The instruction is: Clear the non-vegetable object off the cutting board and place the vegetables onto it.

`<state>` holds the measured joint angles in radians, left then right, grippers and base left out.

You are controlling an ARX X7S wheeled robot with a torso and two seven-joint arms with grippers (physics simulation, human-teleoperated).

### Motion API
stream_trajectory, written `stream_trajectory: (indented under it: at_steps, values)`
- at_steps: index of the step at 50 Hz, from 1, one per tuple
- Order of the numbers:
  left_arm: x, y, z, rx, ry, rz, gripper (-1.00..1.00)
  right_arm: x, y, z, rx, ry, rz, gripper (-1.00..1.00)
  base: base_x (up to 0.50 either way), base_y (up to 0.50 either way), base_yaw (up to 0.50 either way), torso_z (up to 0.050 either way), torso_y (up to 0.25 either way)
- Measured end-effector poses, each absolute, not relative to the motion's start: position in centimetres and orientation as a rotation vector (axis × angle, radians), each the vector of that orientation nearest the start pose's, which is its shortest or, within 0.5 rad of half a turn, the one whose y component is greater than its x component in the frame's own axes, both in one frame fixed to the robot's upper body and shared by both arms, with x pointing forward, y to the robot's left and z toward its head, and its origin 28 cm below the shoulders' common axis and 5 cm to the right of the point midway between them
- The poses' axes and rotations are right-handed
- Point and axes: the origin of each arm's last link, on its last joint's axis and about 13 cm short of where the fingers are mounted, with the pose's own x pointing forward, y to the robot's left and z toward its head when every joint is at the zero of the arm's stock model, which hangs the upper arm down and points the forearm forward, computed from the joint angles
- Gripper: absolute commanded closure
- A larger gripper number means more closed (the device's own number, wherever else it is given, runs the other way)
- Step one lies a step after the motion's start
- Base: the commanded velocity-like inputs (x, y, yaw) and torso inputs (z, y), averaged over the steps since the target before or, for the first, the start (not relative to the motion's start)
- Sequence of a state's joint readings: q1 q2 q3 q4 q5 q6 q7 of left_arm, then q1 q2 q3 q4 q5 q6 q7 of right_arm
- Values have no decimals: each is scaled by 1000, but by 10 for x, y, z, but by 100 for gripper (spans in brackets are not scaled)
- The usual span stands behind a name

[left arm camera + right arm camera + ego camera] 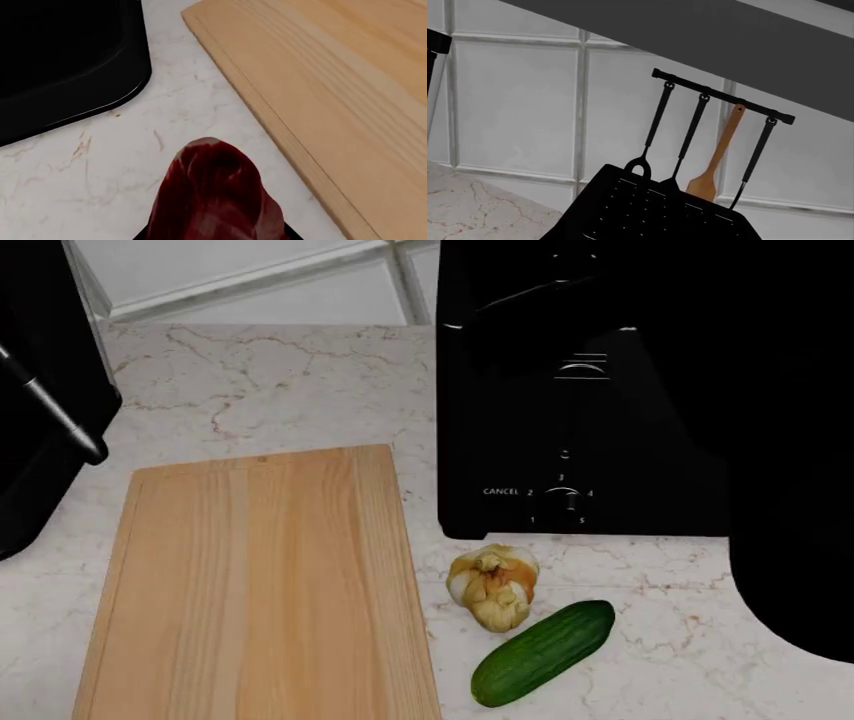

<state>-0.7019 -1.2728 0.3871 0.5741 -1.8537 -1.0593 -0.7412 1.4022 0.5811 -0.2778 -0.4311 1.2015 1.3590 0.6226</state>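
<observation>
A slab of raw red meat (213, 195) fills the jaws of my left gripper (217, 235), which is shut on it; only black finger edges show beside it. The meat sits off the board, over the marble counter next to the edge of the light-wood cutting board (320, 100). In the head view the cutting board (254, 580) lies bare. To its right on the counter lie the lumpy pale-yellow garlic bulb (493, 586) and the dark-green cucumber (543, 652), close together. Only my right gripper shows in the head view. My right gripper's fingers are out of sight.
A black toaster (574, 390) stands behind the vegetables. A black appliance (40, 390) with a handle sits left of the board; its rounded base (67, 60) is close to the meat. A utensil rack (720, 97) hangs on the tiled wall.
</observation>
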Motion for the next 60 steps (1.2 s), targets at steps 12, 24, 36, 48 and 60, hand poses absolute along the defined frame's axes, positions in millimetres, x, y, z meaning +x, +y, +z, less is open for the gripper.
stream_trajectory:
  at_steps: [12,24,36,48,60]
  values:
    - [158,330,230,264,658,-72,100,247,-126,357,-324,-204,140,-100,0,0,0,0,0]
    - [163,344,231,300,655,7,-100,247,-127,356,-324,-201,140,-100,0,0,0,0,1]
    - [169,339,250,330,587,23,-100,245,-128,356,-323,-202,139,-100,0,0,0,0,0]
    - [178,316,281,344,490,-67,-100,242,-129,356,-323,-205,136,-100,0,0,0,0,0]
    - [197,295,299,383,427,-174,-100,238,-133,356,-325,-202,118,-100,0,0,0,0,0]
